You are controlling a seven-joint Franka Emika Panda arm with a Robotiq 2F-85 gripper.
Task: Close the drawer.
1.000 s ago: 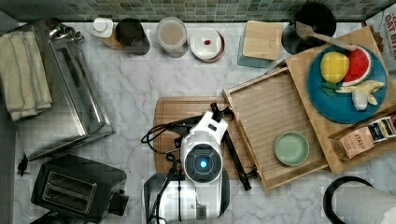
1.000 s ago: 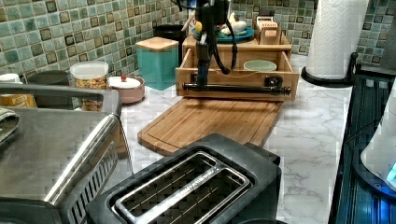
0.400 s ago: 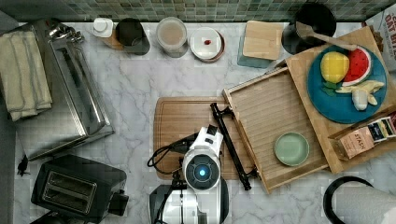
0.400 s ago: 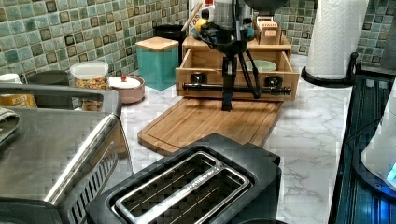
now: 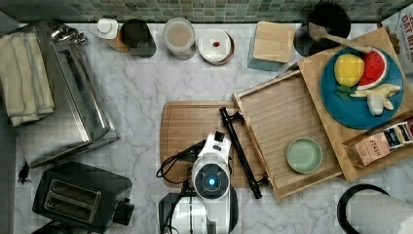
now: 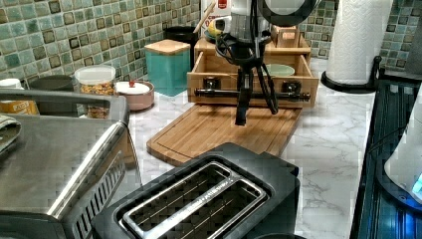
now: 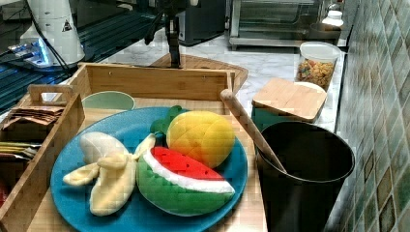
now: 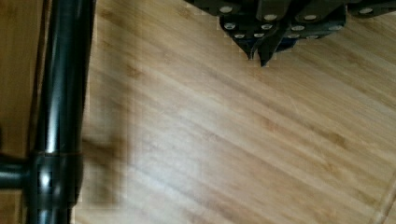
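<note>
On the marble worktop (image 5: 146,87), the drawer (image 5: 287,122) stands pulled out over the cutting board (image 5: 187,122), where the gripper (image 8: 260,53) hangs, jaws closed on nothing.

drawer (image 5: 287,122): 1 | bowl (image 5: 304,155): 1 | toaster (image 5: 80,196): 1 | cutting board (image 5: 192,131): 1

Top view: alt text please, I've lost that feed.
The drawer stands pulled open with a green bowl inside. The gripper hangs over the cutting board, beside the drawer's black handle bar.
</note>
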